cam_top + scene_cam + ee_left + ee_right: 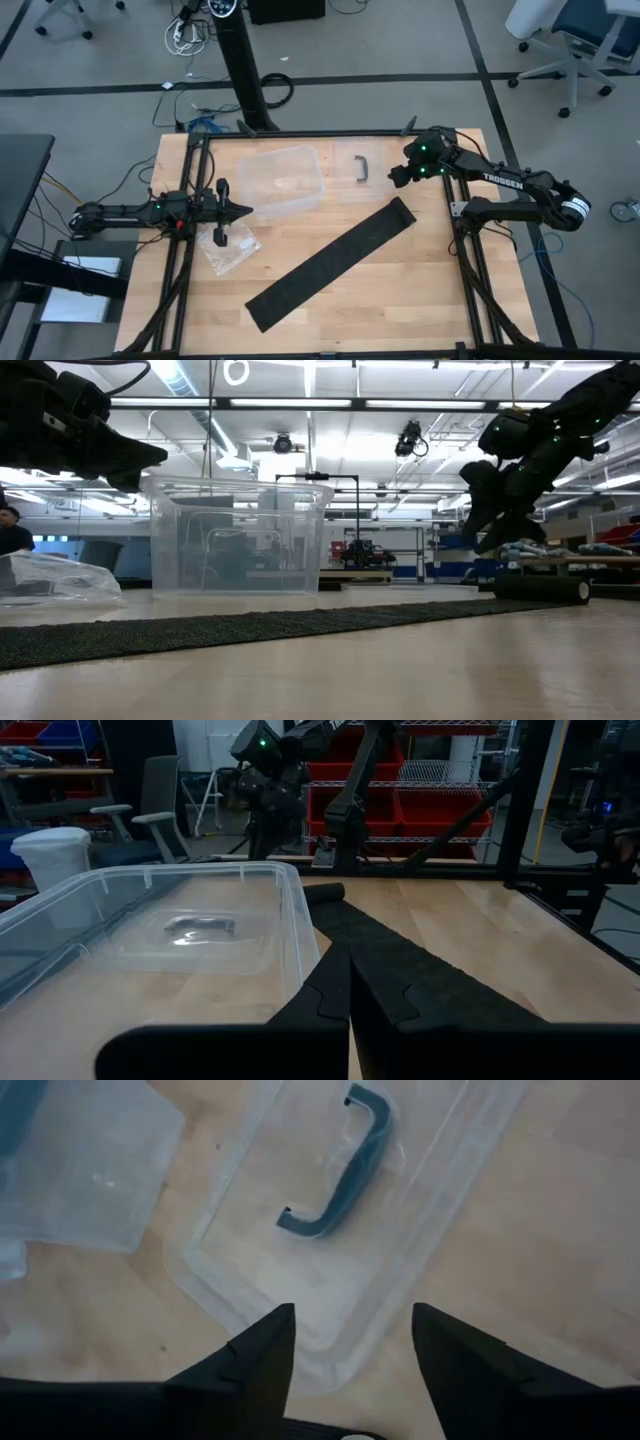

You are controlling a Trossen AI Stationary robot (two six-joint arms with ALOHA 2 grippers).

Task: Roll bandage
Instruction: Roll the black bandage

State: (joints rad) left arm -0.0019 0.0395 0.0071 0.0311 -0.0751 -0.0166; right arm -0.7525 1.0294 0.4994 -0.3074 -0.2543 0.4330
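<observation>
The bandage (pixel 333 262) lies mostly unrolled across the desk (pixel 420 300), only its far end curled beside the wide-spread, empty right claw (pixel 400 178), so that loose curl could spring flat; left claw (pixel 243 211) waits pinched.

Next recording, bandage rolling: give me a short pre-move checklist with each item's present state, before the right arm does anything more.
1. Flat matte black fabric bandage lies unrolled diagonally on the wooden table: ok.
2. Right gripper jaws open, empty: ok.
3. Right gripper beside the bandage's far end: ok.
4. Left gripper shut, parked by the clear plastic box: ok.
5. Clear lid with dark handle apart from the bandage: ok.
6. Roll started at the far end: ok.
</observation>
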